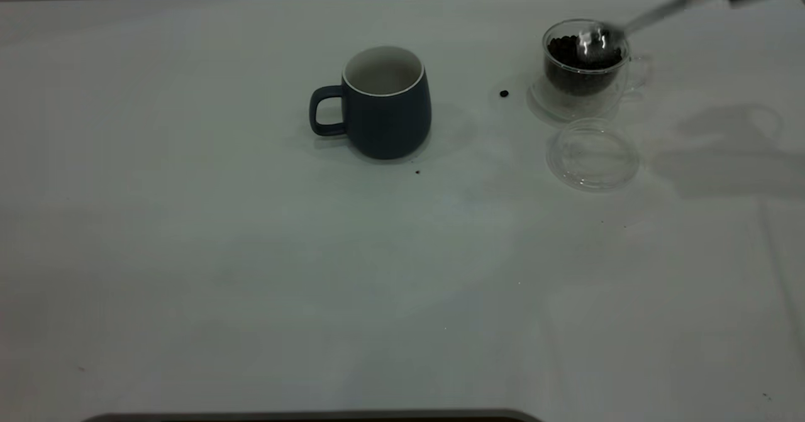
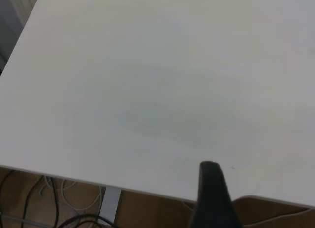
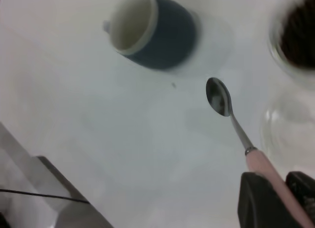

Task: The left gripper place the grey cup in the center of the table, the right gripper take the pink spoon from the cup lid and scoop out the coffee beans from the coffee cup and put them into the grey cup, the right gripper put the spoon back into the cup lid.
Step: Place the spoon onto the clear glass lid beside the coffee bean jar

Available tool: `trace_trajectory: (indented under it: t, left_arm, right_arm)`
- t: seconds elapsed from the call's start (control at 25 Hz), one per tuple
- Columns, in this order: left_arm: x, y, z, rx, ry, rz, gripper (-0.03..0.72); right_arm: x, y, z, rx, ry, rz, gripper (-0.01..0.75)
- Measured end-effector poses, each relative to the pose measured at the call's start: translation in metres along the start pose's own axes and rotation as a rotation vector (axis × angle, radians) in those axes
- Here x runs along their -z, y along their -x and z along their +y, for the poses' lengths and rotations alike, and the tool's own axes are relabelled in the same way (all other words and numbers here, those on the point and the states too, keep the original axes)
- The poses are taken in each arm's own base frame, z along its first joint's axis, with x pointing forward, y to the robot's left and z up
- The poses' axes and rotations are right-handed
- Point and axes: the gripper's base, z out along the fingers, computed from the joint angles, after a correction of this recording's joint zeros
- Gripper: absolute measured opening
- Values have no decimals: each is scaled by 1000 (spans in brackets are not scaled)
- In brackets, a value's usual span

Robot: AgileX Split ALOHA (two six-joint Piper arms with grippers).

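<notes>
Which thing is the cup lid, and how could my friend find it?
Start at the white table and go to its right side, where the glass coffee cup full of dark beans stands. The cup lid lies flat just in front of that cup. It is a see-through disc with nothing in it, unlike the grey cup.

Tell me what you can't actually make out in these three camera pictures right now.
- Right hand: cut by the exterior view's top edge; in its wrist view only the fingertips clamping the pink spoon show.
- Left hand: one dark finger at the left wrist view's edge; open or shut unclear.
- Spoon bowl contents: too blurred in the exterior view; the right wrist view shows no beans.
- Coffee cup: cropped in the right wrist view.
- Grey cup inside: its bottom is hidden by the rim.
</notes>
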Motion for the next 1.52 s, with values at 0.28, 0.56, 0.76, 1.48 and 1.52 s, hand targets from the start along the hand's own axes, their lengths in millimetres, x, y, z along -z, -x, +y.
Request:
trace_trajectory:
  t: [0.28,0.56,0.76,1.48,1.52]
  left_arm:
    - [0,0,0,0,0,0,567]
    - [0,0,0,0,0,0,567]
    - [0,0,0,0,0,0,567]
    - [0,0,0,-2,0,0,567]
    - [0,0,0,-2,0,0,567]
  right_arm:
    - [-33,-30,-46,-159,16,-5,100]
    - [-60,-53,-73,-252,23,26,100]
    - [-70,-58,-80,-282,40,3,100]
    - [-87,-66,-93,-315,44,-57,133]
    - [-87,-66,-94,-314,38,-56,151]
